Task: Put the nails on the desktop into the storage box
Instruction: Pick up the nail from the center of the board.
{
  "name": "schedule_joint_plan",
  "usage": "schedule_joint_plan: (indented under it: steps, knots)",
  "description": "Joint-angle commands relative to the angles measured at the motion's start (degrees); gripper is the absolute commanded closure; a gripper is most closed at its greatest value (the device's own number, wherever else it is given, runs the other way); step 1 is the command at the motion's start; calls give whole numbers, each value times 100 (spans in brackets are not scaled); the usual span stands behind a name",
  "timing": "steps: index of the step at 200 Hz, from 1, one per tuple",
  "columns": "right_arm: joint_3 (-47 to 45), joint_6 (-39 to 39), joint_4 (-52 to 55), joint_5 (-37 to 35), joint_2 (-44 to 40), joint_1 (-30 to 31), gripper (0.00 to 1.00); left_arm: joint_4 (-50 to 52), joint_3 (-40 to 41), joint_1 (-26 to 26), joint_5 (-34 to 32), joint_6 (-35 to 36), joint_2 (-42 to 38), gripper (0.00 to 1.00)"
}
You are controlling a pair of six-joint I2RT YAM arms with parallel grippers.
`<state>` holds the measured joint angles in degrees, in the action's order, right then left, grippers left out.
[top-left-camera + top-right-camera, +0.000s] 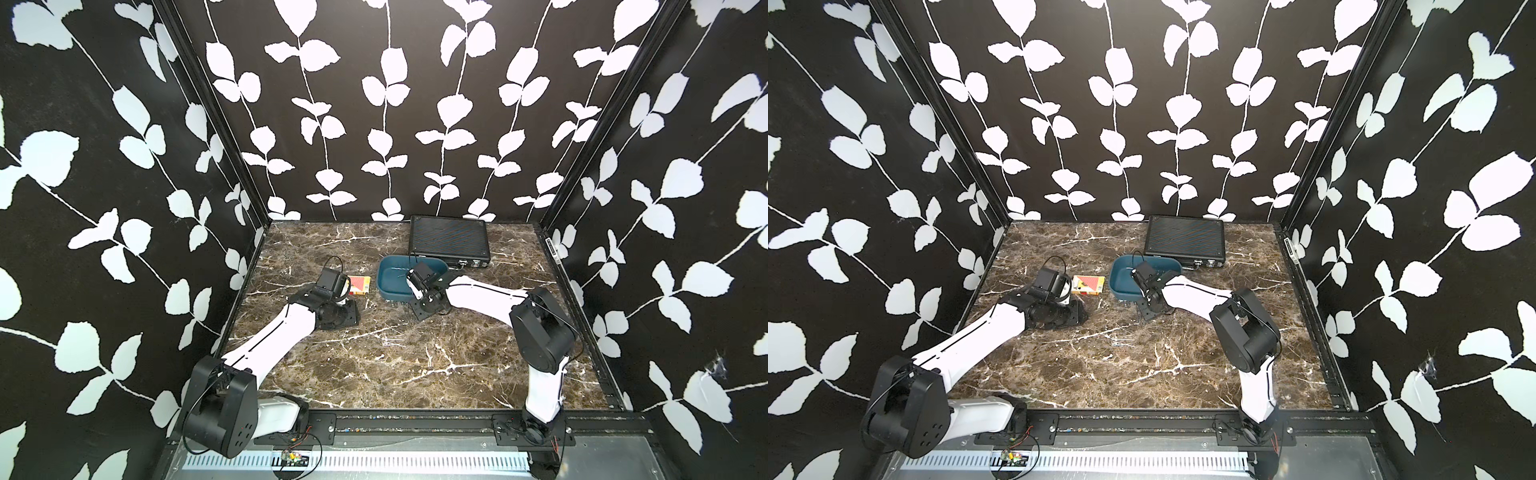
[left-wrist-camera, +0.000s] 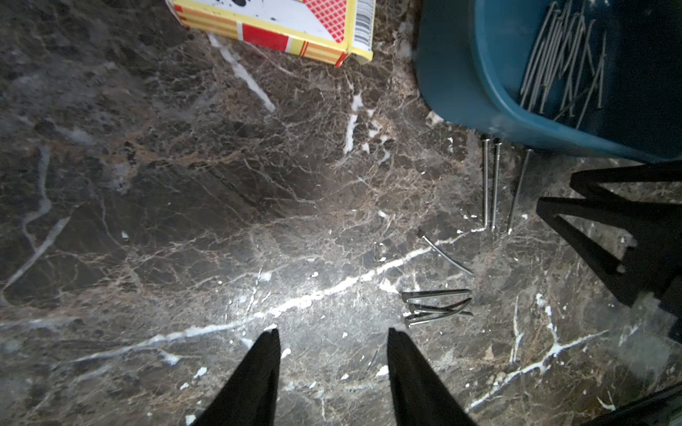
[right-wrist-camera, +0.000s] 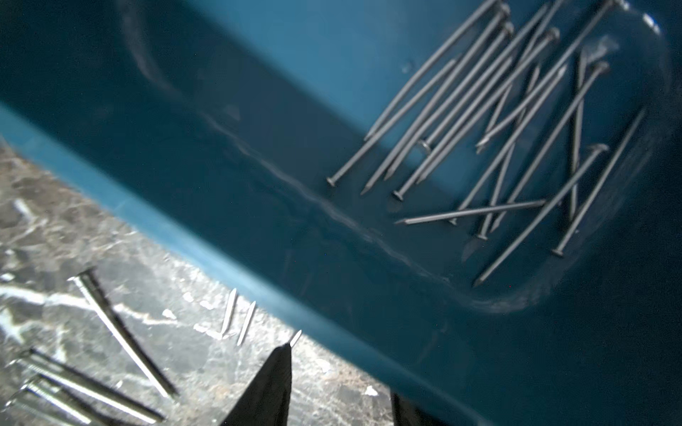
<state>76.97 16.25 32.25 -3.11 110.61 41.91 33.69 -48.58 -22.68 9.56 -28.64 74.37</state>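
Just in front of the shallow teal-blue plastic storage box (image 1: 390, 291), on the brown marble-patterned counter (image 1: 374, 365), a few thin silvery-grey metal nails (image 2: 435, 308) lie loose. There is a small crossed heap, one bent nail nearer the box, and three straight ones side by side with their heads almost against the box's near wall. Far more lie inside the box, gathered at one rounded end. Most are parallel and some cross; they are dull grey with small flat heads.

The right fingers (image 3: 339, 372) hang low at that near wall, just beside the three straight nails. They stand partly apart with nothing that I can see between them. I take it they sit there because those nails are the closest pick.

The left fingers (image 2: 332, 333) point down at bare counter just beside the crossed heap, also apart and empty, likely lined up for it. The job looks mostly done. The way the heap crosses may make pinching a single nail awkward.
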Motion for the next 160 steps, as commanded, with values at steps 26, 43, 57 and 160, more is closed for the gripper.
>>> schedule_joint_plan:
  steps: [26, 43, 57, 160]
  knots:
    - [-18, 183, -16, -62, 271, -29, 55, 213, -308, 37, -69, 218, 172, 51]
    - [4, 227, 6, -11, 342, -33, 55, 217, -319, 38, -59, 233, 226, 51]
    - [-6, 243, -8, -12, 373, -32, 55, 217, -320, 35, -46, 235, 258, 51]
    - [-116, 753, -115, 118, -57, -29, 54, 166, -316, 34, 47, 191, 377, 51]
